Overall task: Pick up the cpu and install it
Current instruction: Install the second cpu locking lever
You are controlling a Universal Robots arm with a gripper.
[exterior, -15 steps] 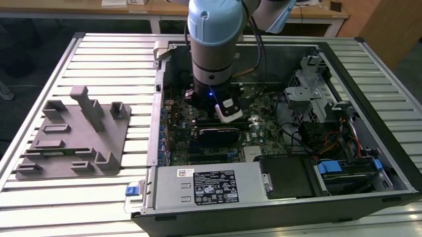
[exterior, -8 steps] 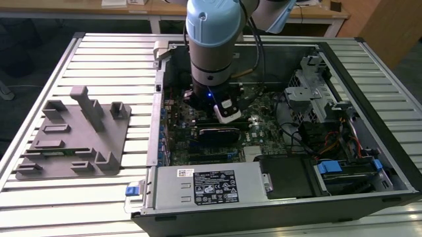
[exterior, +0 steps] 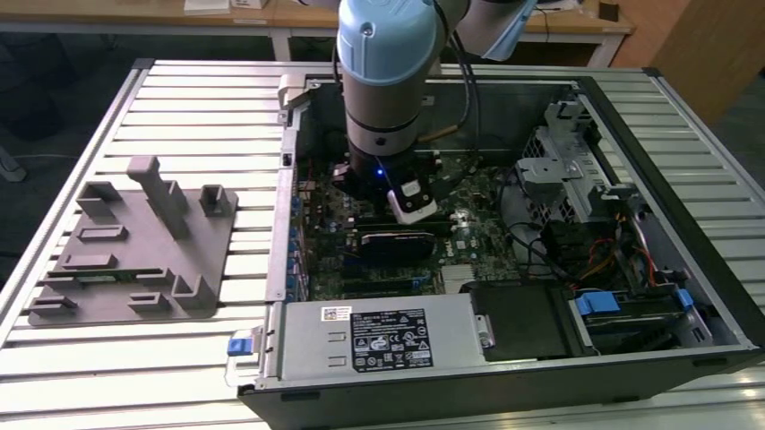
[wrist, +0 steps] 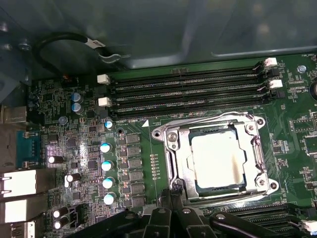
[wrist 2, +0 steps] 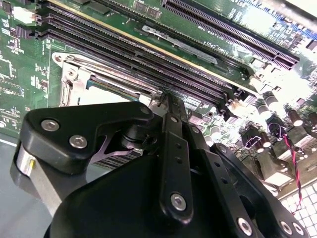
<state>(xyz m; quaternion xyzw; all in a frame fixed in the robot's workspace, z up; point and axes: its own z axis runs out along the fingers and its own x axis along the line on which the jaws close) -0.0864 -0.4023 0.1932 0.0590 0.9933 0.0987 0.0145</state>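
Note:
The cpu [wrist: 218, 161], a flat square chip with a pale shiny top, lies inside the metal socket frame [wrist: 171, 141] on the green motherboard [wrist: 84, 129]. My gripper [wrist: 176, 191] is black. Its fingertips are together at the socket's edge beside the cpu, with nothing held between them. In the second wrist view the gripper [wrist 2: 167, 99] reaches down to the socket frame [wrist 2: 74, 74], and its body hides most of the socket. In the exterior view the arm [exterior: 382, 81] stands upright inside the open computer case [exterior: 287, 179], over the board's middle.
Memory slots [wrist: 188, 91] run along one side of the socket, and capacitors [wrist: 106, 166] stand on the other side. A grey fixture plate [exterior: 132, 251] lies on the table at the exterior view's left. The power supply [exterior: 376, 336] and drive cage [exterior: 574, 170] crowd the case.

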